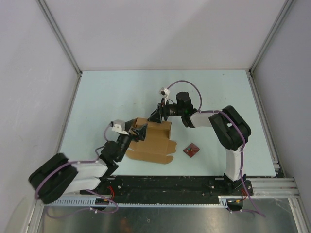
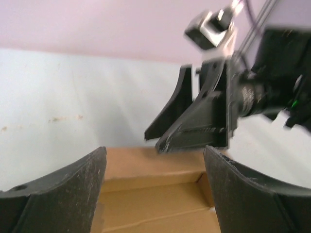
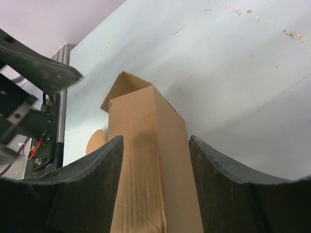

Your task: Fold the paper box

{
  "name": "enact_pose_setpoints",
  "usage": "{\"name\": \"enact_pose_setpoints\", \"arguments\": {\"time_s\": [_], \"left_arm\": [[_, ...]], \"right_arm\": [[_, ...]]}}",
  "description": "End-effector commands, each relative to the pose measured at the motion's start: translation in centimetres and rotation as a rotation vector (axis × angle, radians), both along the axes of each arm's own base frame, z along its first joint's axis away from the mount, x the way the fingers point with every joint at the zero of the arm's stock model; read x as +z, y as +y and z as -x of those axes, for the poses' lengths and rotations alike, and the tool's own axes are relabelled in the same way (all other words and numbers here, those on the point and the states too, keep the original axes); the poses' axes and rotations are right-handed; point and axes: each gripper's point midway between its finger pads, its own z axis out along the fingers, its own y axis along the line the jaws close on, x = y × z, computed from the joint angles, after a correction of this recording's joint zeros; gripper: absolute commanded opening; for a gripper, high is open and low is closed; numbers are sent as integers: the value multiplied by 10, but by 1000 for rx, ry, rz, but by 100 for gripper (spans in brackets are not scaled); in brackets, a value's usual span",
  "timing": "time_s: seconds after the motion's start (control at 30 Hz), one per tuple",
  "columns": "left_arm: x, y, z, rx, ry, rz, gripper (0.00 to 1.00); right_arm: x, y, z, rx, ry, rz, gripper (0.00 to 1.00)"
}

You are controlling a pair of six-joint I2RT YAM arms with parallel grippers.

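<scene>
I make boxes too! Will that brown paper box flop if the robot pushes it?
Probably light: the paper box is thin cardboard. Its folded wall stands upright, so likely stiff there; the flat flap may bend.

Plain brown paper box; pale blue table; dark red small square.

Matt brown cardboard paper box, smooth pale table, matt black grainy plastic right tool

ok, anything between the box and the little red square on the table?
Nothing. In the top view only bare table separates the box from the red square.
</scene>
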Motion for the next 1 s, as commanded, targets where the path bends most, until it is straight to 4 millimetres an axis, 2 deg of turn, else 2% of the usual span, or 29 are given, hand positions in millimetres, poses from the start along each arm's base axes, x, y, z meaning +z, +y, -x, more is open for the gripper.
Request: {"name": "enact_pose_setpoints", "arguments": {"time_s": [0.0, 0.03, 0.07, 0.1, 0.13, 0.17, 0.2, 0.37, 0.47, 0.5, 0.53, 0.57, 0.6, 0.63, 0.7, 0.77, 0.8, 0.83, 0.9, 0.97], "left_arm": [[-67, 23, 31, -10, 201, -82, 86], [-54, 21, 28, -8, 180, -59, 87], [-54, 23, 27, 13, 188, -60, 87], [-69, 27, 29, 31, 254, -93, 87], [-70, 28, 28, 38, 270, -103, 87], [-54, 26, 22, 60, 253, -82, 87], [-65, 29, 26, 70, 307, -109, 87], [-61, 31, 28, 102, 399, -100, 85], [-47, 31, 29, 104, 387, -73, 82], [-31, 31, 30, 89, 342, -45, 80], [-25, 32, 30, 87, 324, -35, 79], [-21, 35, 31, 92, 315, -39, 78], [-9, 37, 31, 96, 284, -27, 78], [-6, 40, 31, 109, 275, -26, 77], [-1, 43, 31, 115, 266, -41, 77], [0, 44, 31, 118, 265, -44, 77], [0, 43, 31, 116, 264, -50, 77], [0, 42, 31, 114, 267, -50, 77], [-1, 41, 31, 111, 272, -43, 77], [1, 41, 31, 110, 267, -36, 77]], "right_arm": [[17, 5, -8, 12, -56, -34, 62], [15, 5, -8, 12, -53, -33, 62], [17, 5, -9, 10, -55, -37, 62], [16, 5, -10, 9, -56, -39, 62], [16, 5, -10, 9, -53, -41, 62], [17, 6, -10, 11, -54, -42, 62], [17, 6, -9, 15, -51, -41, 62], [17, 5, -12, 9, -62, -33, 62], [18, 3, -12, 11, -76, -23, 62], [18, 3, -12, 13, -84, -15, 62], [14, 1, -10, 19, -76, 8, 62], [19, -1, -11, 30, -127, 18, 63], [19, -2, -9, 45, -146, 30, 67], [15, -6, -6, 54, -134, 57, 68], [24, -12, -6, 81, -190, 76, 71], [21, -20, 0, 93, -166, 122, 73], [30, -22, -1, 101, -210, 126, 75], [27, -26, 4, 110, -188, 151, 76], [39, -29, 5, 109, -211, 157, 78], [41, -32, 8, 107, -212, 168, 79]]}}
